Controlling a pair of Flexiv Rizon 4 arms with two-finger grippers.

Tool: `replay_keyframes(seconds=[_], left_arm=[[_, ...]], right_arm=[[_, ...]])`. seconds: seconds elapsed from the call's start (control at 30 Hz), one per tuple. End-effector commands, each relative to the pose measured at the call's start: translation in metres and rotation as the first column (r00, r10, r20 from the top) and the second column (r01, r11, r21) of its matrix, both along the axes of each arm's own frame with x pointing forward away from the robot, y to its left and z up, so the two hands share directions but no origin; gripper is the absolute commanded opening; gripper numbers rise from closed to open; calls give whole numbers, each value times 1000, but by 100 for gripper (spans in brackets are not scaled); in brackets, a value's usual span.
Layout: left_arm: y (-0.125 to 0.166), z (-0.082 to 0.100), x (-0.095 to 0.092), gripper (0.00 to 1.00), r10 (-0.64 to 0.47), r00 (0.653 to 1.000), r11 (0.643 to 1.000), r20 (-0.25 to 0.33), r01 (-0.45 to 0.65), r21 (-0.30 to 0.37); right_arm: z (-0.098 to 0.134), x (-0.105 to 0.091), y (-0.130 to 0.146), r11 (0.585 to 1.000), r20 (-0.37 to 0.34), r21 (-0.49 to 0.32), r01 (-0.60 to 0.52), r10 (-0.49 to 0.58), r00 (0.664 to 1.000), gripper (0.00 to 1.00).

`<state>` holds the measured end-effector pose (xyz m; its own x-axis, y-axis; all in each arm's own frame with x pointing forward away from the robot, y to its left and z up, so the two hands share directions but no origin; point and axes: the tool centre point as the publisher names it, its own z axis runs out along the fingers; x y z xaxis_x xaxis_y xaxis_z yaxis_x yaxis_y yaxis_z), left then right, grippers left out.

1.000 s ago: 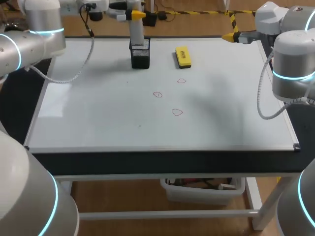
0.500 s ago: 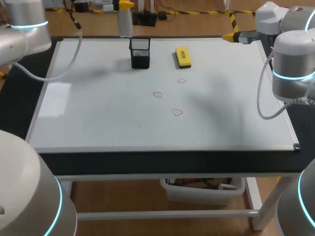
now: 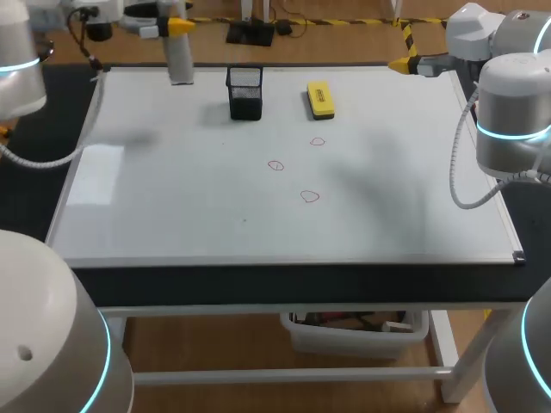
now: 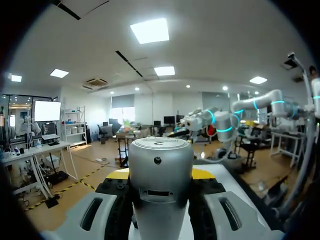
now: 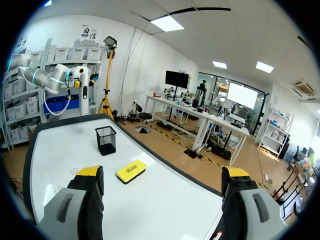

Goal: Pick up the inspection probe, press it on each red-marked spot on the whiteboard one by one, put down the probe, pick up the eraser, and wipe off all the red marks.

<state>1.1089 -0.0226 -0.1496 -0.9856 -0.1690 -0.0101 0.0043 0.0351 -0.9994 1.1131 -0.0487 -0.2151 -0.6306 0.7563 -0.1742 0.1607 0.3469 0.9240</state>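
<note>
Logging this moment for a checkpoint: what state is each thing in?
left tool: shut on probe
probe: held upright, lifted
right tool: open, empty
holder: upright, empty
eraser: lying flat, untouched
red marks: three, unwiped

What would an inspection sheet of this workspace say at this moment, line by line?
Surface: whiteboard, bearing three red marks.
Job's things: probe held by the left gripper over the board's far left part; yellow eraser lying beside the black mesh holder.
Clutter: a white bin of odds and ends under the table; a marker pen at the board's edge.
Grippers: left gripper shut on the probe; right gripper open and empty, at the board's far right edge.
Cables: a grey cable hangs from each arm.
Surroundings: a lab, its wooden floor marked with yellow-and-black tape.
</note>
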Motion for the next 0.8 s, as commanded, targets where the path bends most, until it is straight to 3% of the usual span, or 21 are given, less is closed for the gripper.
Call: replay_keyframes(seconds=[0.03,0.4,0.8], left_arm=[[22,-11,-18,0,199,980,980,5,-199,-24],[53,-40,-29,0,271,963,963,10,-271,-18],[61,-46,-28,0,309,951,951,-16,-309,0]], right_arm=[[0,0,0,1000,1,1,-1,1,1000,100],[0,0,0,1000,1,1,-1,1,1000,100],[0,0,0,1000,1,1,-1,1,1000,100]])
